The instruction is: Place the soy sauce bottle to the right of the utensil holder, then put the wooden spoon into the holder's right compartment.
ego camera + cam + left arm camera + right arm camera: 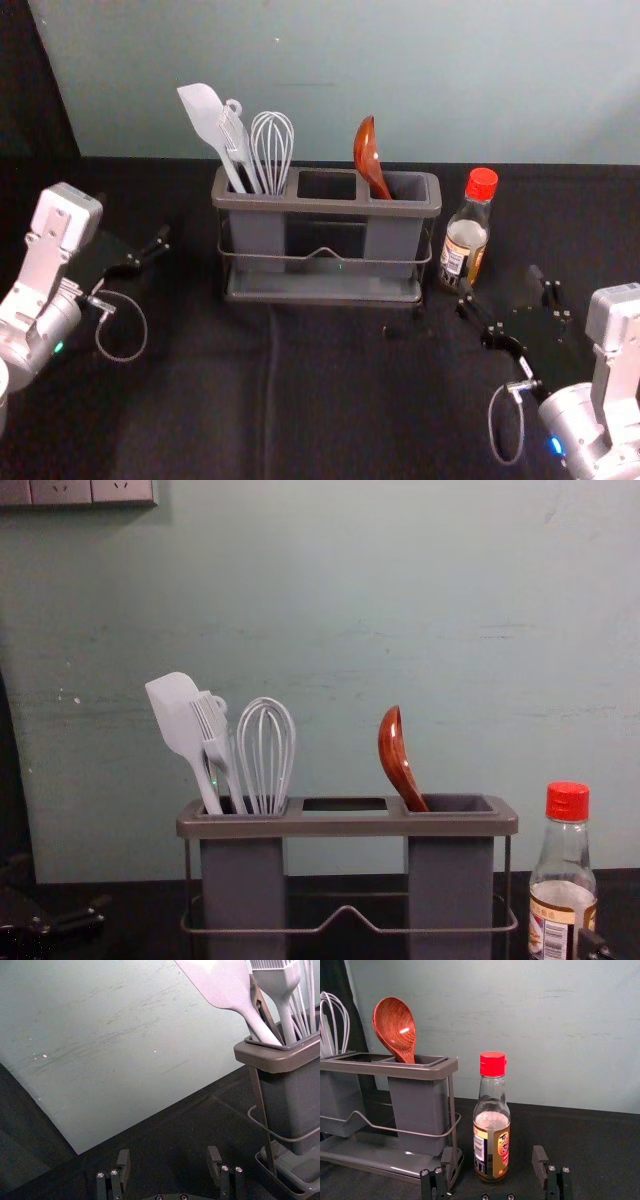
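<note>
Both parts of the job look finished to us. The soy sauce bottle (467, 235) stands upright on the surface (330, 400), just to the right of the utensil holder (327, 205), with its red cap (482, 184) on. The wooden spoon (367, 155) sits in the holder's right compartment (392, 238), bowl up and leaning a little, its handle down inside. How deep that handle reaches, we cannot tell.

Our right claw (493, 1152) is released, its fingers spread apart, in front of the holder's right end and facing the bottle. One finger comes close to the bottle's base, and we cannot say for certain whether the two touch. Our left claw (169, 1152) is released as well, parked to the left of the holder and grasping nothing.

At the holder's left end, the white spatula (205, 112), the brush (237, 140) and the whisk (272, 150) stand in the left compartment (257, 235); the task asks nothing of them.

As we judge it, no placing is left to do. What remains is to draw the right claw straight back from the holder, fingers kept wide, before we swing it aside. The bottle is tall and narrow-necked, so a sideways brush could tip it or knock it against the holder's frame.
</note>
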You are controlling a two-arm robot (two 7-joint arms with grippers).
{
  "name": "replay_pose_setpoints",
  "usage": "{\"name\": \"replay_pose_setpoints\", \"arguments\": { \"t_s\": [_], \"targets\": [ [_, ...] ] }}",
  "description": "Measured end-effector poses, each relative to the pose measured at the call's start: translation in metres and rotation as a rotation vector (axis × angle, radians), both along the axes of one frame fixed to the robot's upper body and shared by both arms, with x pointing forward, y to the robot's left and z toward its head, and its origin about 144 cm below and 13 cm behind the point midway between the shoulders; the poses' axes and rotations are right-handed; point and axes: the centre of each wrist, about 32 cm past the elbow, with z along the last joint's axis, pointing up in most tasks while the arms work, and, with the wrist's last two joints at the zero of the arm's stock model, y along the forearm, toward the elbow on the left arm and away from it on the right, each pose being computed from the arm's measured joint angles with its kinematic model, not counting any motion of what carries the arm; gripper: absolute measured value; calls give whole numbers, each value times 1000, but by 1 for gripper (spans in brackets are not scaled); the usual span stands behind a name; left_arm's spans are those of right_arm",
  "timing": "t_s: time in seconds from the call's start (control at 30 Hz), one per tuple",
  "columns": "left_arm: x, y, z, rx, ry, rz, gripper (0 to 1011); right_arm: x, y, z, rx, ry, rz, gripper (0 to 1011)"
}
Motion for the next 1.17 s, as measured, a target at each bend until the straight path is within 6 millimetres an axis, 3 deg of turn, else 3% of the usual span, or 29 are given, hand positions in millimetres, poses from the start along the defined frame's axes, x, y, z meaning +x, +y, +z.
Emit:
{"name": "replay_pose_setpoints", "arguments": {
  "t_s": [1.17],
  "targets": [
    [0,0,0,0,0,0,1005,0,0,0,0,-1,-2,1004]
  ]
}}
